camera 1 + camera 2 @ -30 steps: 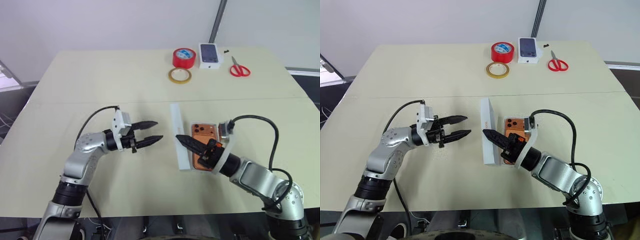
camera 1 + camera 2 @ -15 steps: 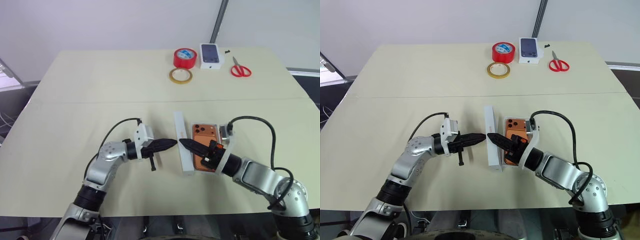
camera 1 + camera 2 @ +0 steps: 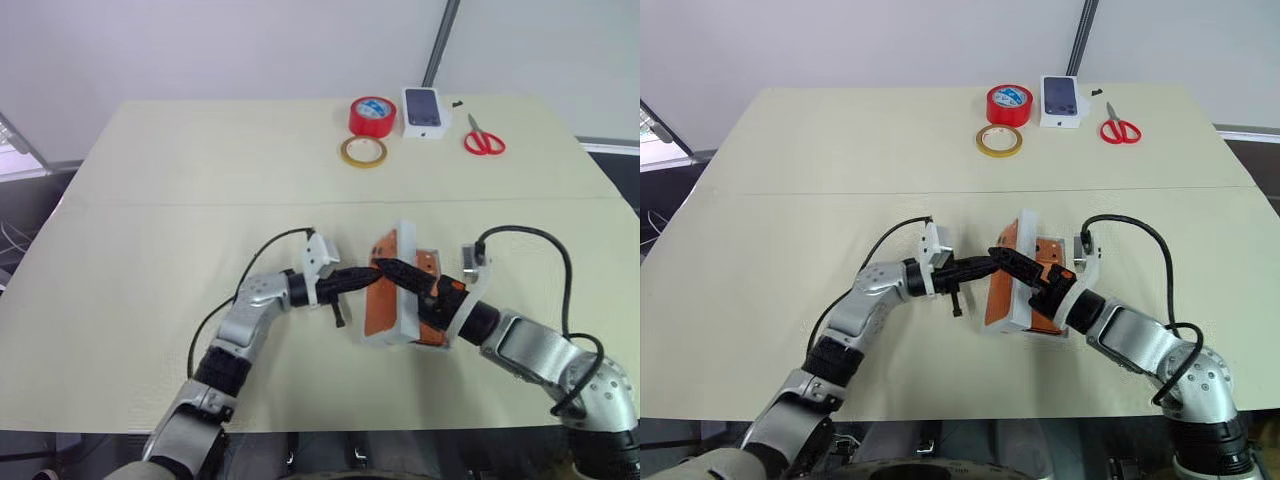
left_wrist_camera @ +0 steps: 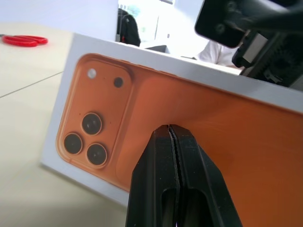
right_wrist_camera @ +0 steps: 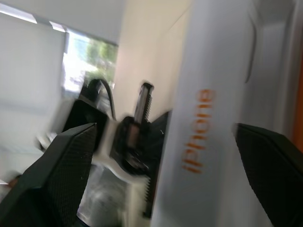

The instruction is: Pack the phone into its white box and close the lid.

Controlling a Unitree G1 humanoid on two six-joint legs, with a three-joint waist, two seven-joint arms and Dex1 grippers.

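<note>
Presently, item one: the lid (image 3: pixel 378 290), a white shell with an orange phone picture on its outer face, tilted on its long edge and leaning over the white box (image 3: pixel 430 251) near the front middle of the desk (image 3: pixel 200 180).
- Phone (image 3: pixel 428 263): orange, lying in the white box and partly hidden by the lid.
- Left gripper (image 4: pixel 169 130): fingers pressed together, tips against the lid's printed face.
- Right gripper (image 3: pixel 385 268): fingers spread wide, straddling the lid's upper edge, one on each side and holding nothing.
- Far edge of the desk: red tape roll (image 3: pixel 369 115), yellow tape ring (image 3: pixel 361 151), scissors (image 3: pixel 484 138), small printed box (image 3: pixel 422 108).

Handling note: the lid looks mid-tip. The left tips should push slowly while the right fingers guide the rim. The corners must line up with the tray before the lid is lowered, or it may jam askew.
</note>
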